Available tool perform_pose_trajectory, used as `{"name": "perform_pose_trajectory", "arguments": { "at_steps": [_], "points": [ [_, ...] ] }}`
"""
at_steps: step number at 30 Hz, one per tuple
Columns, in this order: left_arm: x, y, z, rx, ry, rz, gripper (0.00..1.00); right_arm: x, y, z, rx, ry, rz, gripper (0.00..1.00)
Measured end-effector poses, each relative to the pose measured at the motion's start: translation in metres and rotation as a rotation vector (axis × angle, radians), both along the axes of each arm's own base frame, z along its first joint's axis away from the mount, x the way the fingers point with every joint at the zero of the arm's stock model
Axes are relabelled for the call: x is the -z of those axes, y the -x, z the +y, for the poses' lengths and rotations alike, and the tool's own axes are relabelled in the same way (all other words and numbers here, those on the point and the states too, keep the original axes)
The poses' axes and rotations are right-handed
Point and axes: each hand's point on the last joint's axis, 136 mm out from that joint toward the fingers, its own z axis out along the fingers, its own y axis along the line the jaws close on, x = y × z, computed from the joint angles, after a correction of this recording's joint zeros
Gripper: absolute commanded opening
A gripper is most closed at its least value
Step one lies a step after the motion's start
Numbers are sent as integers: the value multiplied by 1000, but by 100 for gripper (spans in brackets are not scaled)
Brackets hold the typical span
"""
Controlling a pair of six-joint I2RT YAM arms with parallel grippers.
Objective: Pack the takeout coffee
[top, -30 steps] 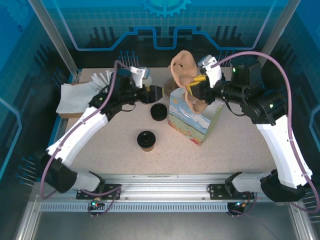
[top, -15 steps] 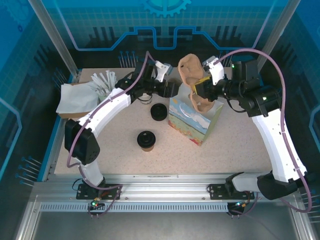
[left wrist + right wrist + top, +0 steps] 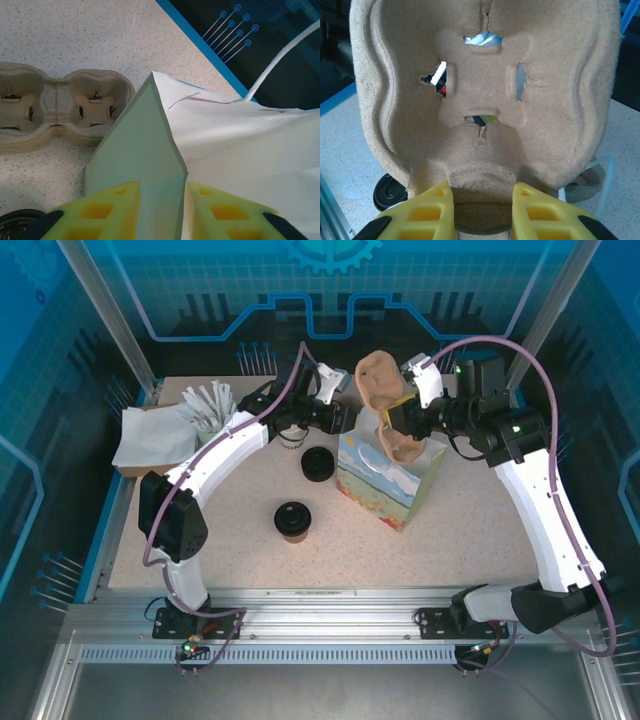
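Note:
The takeout coffee [image 3: 292, 520], a brownish cup with a black lid, stands alone on the table in front of the left arm. A loose black lid lies just left of the colourful paper bag [image 3: 385, 485]. My left gripper [image 3: 340, 420] is at the bag's top left rim. In the left wrist view my left gripper [image 3: 162, 192] is closing on the bag's folded green edge [image 3: 140, 145]. My right gripper [image 3: 393, 420] is shut on a tan pulp cup carrier [image 3: 378, 390] and holds it upright over the bag's mouth. The carrier [image 3: 480, 75] stands above that gripper [image 3: 482, 195].
White paper sheets [image 3: 150, 435] and a bunch of white sticks [image 3: 205, 400] lie at the back left. A stack of pulp carriers [image 3: 50, 110] rests on the table behind the bag. A black lid [image 3: 387, 192] shows low beside the held carrier.
The left arm has swung right to the bag's rim and its fingers are closing on the edge. The right gripper has kept hold of the carrier and barely moved.

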Motion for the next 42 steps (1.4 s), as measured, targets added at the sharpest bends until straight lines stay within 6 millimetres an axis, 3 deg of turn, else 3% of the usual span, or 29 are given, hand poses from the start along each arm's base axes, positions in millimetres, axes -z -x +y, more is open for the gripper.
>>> {"name": "perform_pose_trajectory", "arguments": {
  "at_steps": [8,21,42],
  "points": [
    [0,0,0,2,1,1,21,18,-9,2,-32,31,19,24],
    [-1,2,-2,16,10,1,13,46,-16,-13,-30,86,43,24],
    [-3,5,-4,53,12,-17,12,57,-23,-11,-66,112,61,23]
  ]
}}
